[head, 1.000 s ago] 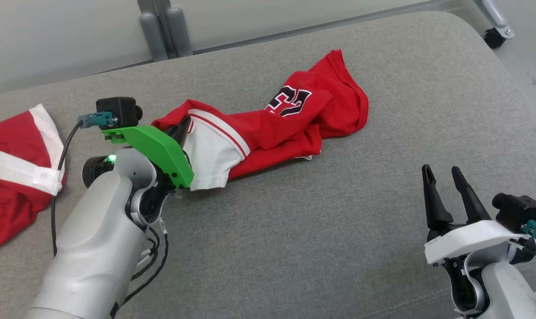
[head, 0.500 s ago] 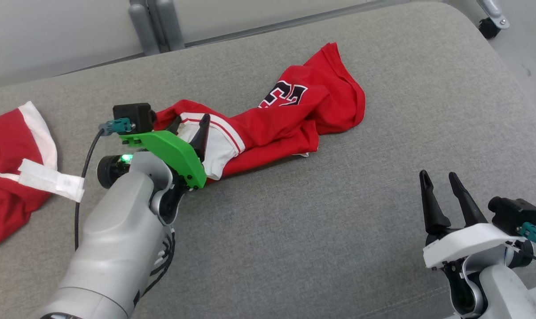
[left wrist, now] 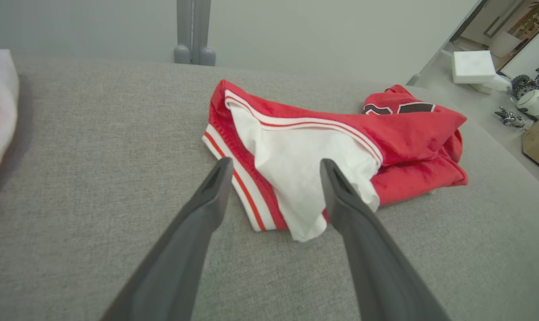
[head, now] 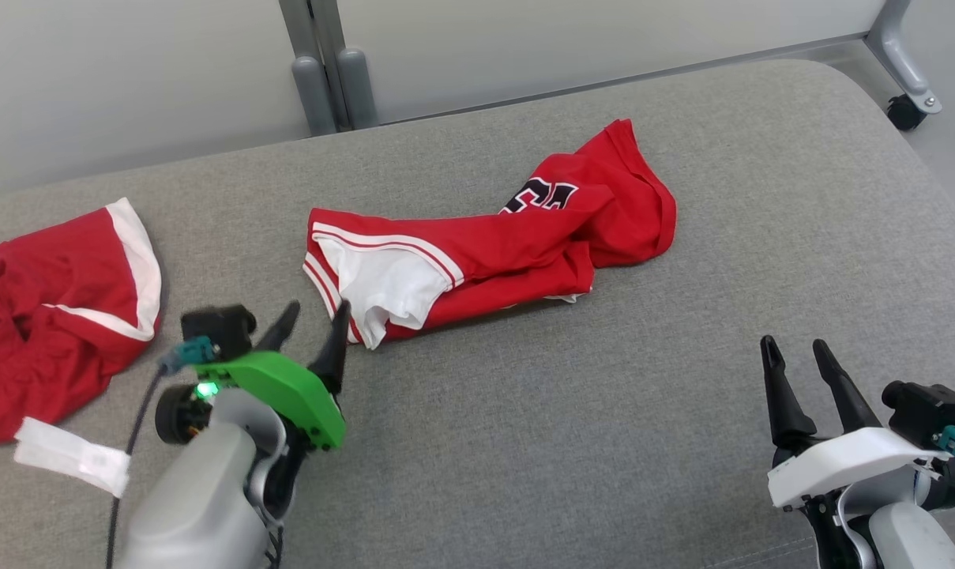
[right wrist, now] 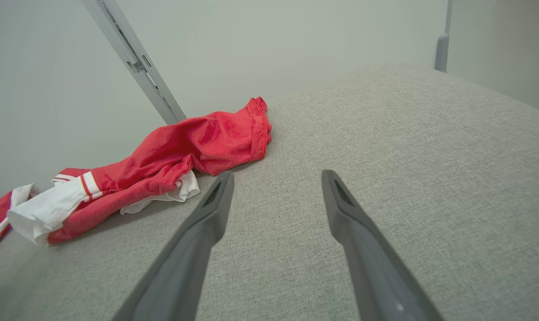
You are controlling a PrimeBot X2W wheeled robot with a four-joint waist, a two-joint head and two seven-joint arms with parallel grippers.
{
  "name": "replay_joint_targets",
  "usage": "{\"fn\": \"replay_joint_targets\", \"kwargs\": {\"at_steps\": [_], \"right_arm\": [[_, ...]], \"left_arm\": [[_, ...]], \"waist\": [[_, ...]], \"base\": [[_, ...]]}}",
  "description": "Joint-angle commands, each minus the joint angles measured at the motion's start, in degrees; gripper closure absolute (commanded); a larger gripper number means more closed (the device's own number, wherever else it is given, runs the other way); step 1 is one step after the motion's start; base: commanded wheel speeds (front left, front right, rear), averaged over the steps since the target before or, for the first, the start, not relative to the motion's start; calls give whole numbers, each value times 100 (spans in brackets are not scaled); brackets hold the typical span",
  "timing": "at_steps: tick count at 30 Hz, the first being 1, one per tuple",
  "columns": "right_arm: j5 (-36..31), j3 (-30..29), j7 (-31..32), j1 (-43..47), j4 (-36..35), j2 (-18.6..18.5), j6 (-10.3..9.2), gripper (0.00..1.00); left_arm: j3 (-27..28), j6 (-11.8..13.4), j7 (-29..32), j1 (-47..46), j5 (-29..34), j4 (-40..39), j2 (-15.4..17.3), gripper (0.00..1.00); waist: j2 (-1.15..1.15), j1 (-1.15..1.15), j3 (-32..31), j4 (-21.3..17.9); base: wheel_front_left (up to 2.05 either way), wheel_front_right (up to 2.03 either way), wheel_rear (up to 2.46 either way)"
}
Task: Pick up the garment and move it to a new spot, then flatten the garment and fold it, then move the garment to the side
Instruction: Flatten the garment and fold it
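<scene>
While another red-and-white cloth (head: 58, 300) lies bunched at the far left of the head view with a white strip (head: 70, 466) below it, the left gripper (head: 317, 310) stands at lower left, jaws spread and grasping nothing, its tips just beside the garment's white-lined end. The garment (head: 516, 245), red with a dark number patch, lies crumpled across the frame's centre on the grey padded surface (head: 603, 435). At lower right, the right gripper (head: 793, 346) is likewise released, well apart from it.

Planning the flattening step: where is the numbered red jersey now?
Head view: the numbered red jersey lies crumpled centrally on the cushion, just ahead of the left gripper.
</scene>
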Motion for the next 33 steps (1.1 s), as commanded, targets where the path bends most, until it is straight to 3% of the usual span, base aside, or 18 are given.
{"fn": "replay_joint_targets", "kwargs": {"at_steps": [1, 8, 13, 16, 17, 18, 20, 21, 22, 23, 33], "right_arm": [[-1, -10, 12, 58, -44, 0, -4, 0], [-35, 82, 118, -64, -120, 15, -4, 0], [-39, 124, 123, -103, -158, -5, -4, 0], [-45, 150, 103, -115, -144, 17, -4, 0], [-44, 152, 93, -111, -133, 21, -4, 0], [-42, 155, 87, -108, -120, 32, -4, 0], [-47, 161, 80, -119, -99, 49, -4, 0], [-50, 161, 74, -126, -92, 52, -4, 0], [-47, 161, 66, -136, -84, 62, -4, 0], [-41, 158, 58, -142, -77, 67, -4, 0], [-43, 86, -22, -176, -15, 103, -4, 0]], "left_arm": [[-62, 56, 50, 219, 10, -130, -16, 0], [-254, 275, 326, 564, 45, -471, -56, 0], [-430, 583, 444, 300, 349, -222, 20, 0], [-500, 615, 424, 165, 425, -13, -15, 2], [-538, 614, 430, 130, 477, 53, -19, 6], [-563, 598, 418, 87, 499, 132, -36, 18], [-611, 591, 406, 4, 572, 272, -59, 53], [-625, 577, 399, -26, 583, 329, -78, 60], [-632, 556, 381, -58, 581, 389, -100, 84], [-639, 548, 366, -83, 585, 443, -116, 99], [-646, 361, 113, -319, 585, 813, -130, 100]], "waist": [[0, 0, 8, -21], [0, 0, 56, -176], [0, 0, 115, -286], [0, 0, 151, -331], [0, 0, 153, -334], [0, 0, 160, -336], [0, 0, 173, -333], [0, 0, 178, -328], [0, 0, 183, -318], [0, 0, 189, -306], [0, 0, 190, -115]], "base": [[0, 0, 0], [0, 0, 0], [0, 0, 0], [0, 0, 0], [0, 0, 0], [0, 0, 0], [0, 0, 0], [0, 0, 0], [0, 0, 0], [0, 0, 0], [0, 0, 0]]}}
